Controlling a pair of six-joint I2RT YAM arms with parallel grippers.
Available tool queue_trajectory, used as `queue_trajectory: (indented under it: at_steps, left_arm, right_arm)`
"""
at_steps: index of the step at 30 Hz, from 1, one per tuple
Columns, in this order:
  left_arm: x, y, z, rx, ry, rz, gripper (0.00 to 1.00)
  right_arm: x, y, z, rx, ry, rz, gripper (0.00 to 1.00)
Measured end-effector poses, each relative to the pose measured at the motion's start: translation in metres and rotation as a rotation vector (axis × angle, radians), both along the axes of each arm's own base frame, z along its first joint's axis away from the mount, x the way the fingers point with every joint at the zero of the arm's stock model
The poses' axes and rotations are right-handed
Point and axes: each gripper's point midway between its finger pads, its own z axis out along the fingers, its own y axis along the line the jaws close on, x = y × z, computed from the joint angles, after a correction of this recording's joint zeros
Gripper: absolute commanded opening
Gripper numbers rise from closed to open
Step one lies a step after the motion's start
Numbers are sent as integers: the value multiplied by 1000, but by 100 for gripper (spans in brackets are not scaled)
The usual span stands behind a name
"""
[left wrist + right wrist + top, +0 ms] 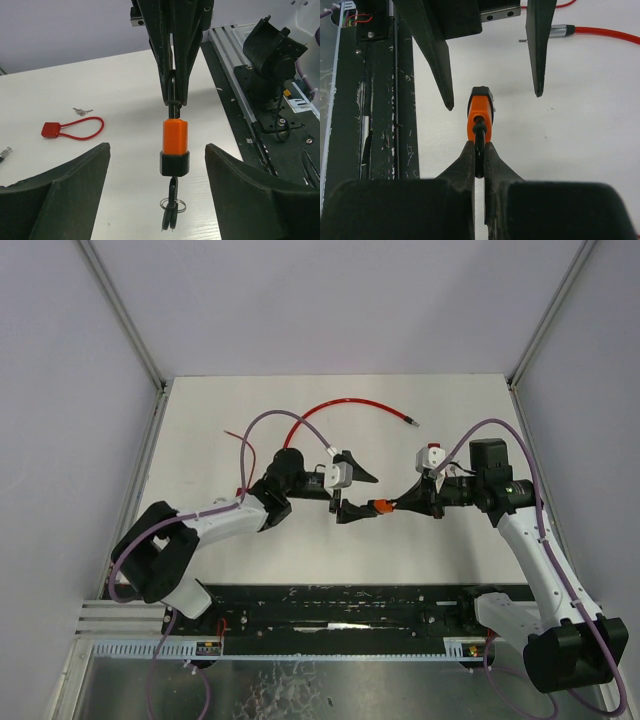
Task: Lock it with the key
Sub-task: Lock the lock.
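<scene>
Padlock (175,142) held, key (171,207) waiting
Right gripper (479,162) clamps its shackle (479,131), left gripper (157,150) stands wide beside the key (already inserted); we fear a skewed pinch twisting the padlock loose.

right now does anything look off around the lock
Nothing looks damaged or askew. The orange padlock is held in line with the right gripper, pinched by its shackle, key in the opposite end. The left gripper is open on either side, not touching it.
</scene>
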Motion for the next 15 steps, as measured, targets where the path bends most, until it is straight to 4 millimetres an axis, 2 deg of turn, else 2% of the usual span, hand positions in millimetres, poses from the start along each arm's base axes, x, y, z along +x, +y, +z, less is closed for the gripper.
queue_trajectory:
  at_steps: [7,15]
  left_arm:
    - [3,-12,-15,60,44,-16,67]
    - [-7,-20,-30,122,62,-46,58]
  right_arm:
    - [-3,-1,-3,-12,-17,18,0]
    - [-5,-2,-4,-19,-27,28,0]
